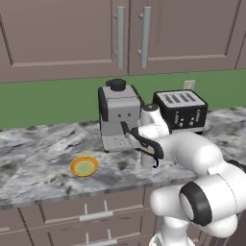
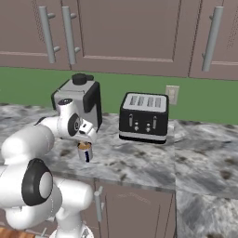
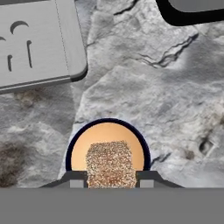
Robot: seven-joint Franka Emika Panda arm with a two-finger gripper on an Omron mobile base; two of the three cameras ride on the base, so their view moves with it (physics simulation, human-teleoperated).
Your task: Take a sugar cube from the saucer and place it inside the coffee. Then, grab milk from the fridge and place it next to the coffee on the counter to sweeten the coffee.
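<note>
The sugar cube (image 3: 111, 164) is a pale beige lump, densely speckled with brown and grey, squarish in outline. In the hand view it sits between the two dark fingertips of the gripper (image 3: 111, 178), directly over the round mouth of the coffee (image 3: 107, 146), whose light brown liquid is ringed by a dark blue rim. Whether the fingers actually press on the cube or stand just off it I cannot tell. The mug stands on the counter (image 3: 144, 87) in front of the espresso machine (image 1: 118, 113). The yellow-orange saucer (image 1: 84, 166) lies well to the left.
</note>
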